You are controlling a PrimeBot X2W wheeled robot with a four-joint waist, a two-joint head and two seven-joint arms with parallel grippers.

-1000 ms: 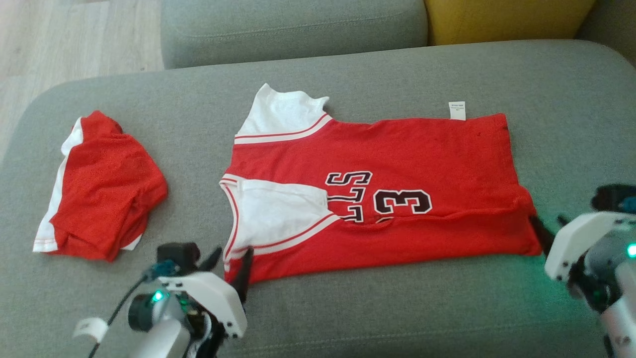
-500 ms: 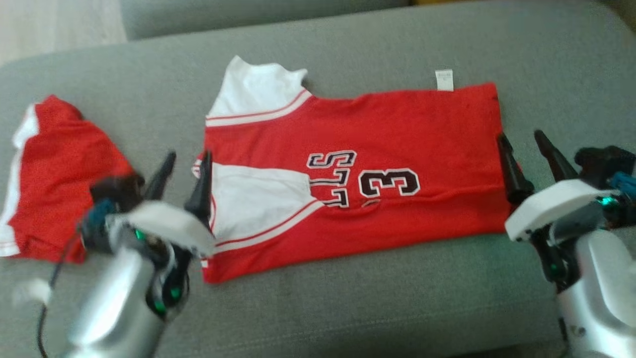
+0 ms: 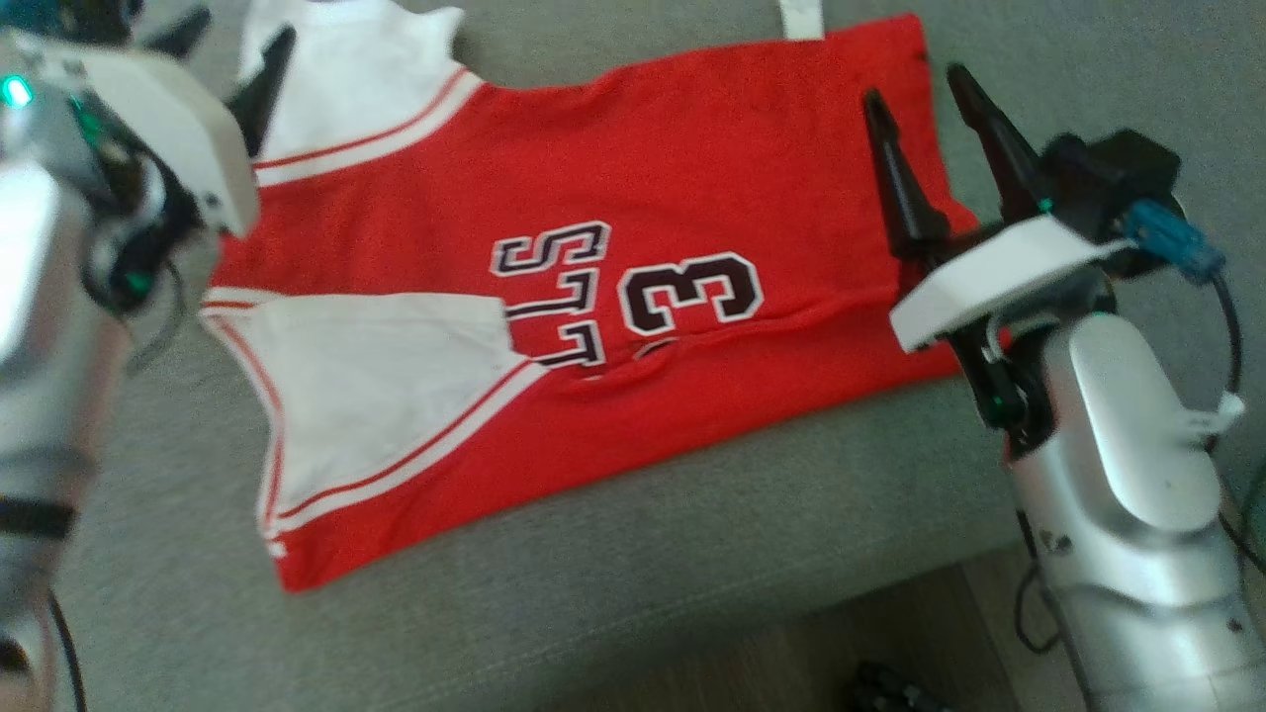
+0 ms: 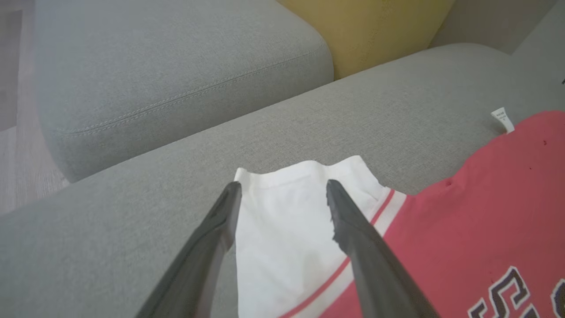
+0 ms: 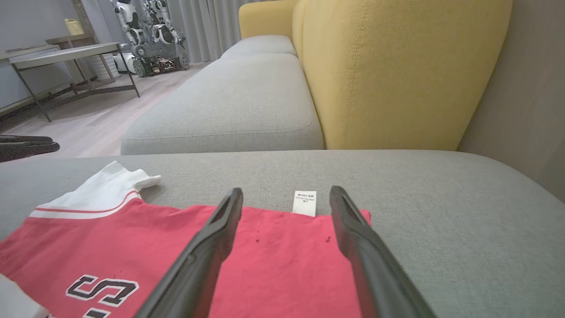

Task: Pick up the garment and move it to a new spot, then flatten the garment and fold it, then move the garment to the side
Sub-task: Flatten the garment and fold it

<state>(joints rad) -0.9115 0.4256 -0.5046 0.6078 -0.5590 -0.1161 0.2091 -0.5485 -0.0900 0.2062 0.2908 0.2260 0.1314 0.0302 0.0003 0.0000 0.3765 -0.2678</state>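
Surface: grey sofa cushion lying under the jersey, with a strip of wooden floor showing past the cushion edge on the jersey's near side.
Background: yellow backrest and a second grey seat beyond the jersey's far edge; a table stands well beyond that on the floor.
Jersey: red jersey spread flat on the cushion, lengthwise across the head view, its near long edge folded up over the front so that it cuts off the bottom of the black lettering.
Sleeves: one white sleeve sticks out at the jersey's far left corner; the other white sleeve lies folded onto the jersey's front.
Tag: small white tag pokes out from the jersey's far edge near its right corner.
Left gripper: left gripper at the jersey's far left corner, fingers spread apart with the far sleeve's end between the tips; whether they touch the cloth cannot be told.
Right gripper: right gripper at the jersey's right end, fingers spread apart above the red cloth, tips either side of the tag in the wrist view.
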